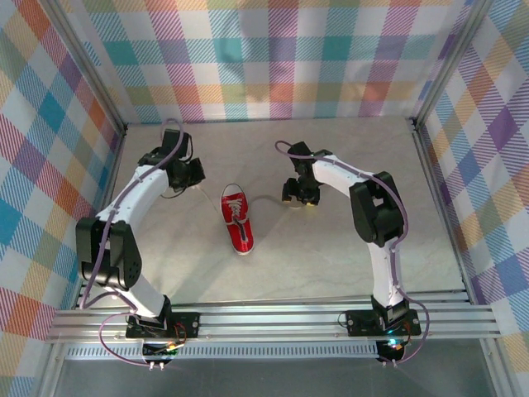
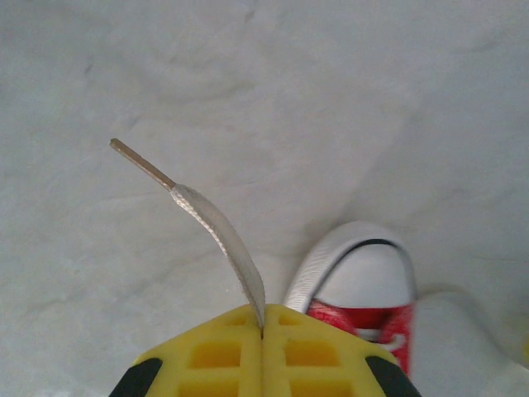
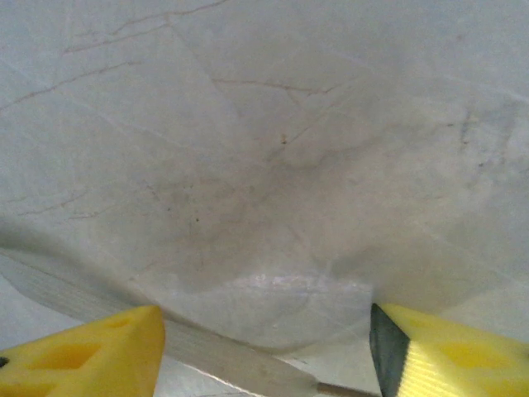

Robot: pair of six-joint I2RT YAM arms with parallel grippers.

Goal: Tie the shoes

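Red sneaker (image 1: 236, 219) at centre of counter (image 1: 331, 265), between arms. Left pincer (image 2: 263, 331) pinches one lace (image 2: 219, 231) near its tip, probably for crossing. Right pincer (image 3: 264, 331) spread, straddling other lace (image 3: 215, 356) lying flat, presumably to pinch it.

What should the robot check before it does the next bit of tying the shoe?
1. Left jaws pinching the left lace: ok, shut on it, with the tip sticking out past them.
2. Right lace lying between the right jaws: ok.
3. Right jaws closed on that lace: not ok, they stand open.
4. Sneaker lying flat on the table between the arms: ok.
5. Laces crossed over each other: not ok, each runs out to its own side.
6. Left lace pulled tight: cannot tell.
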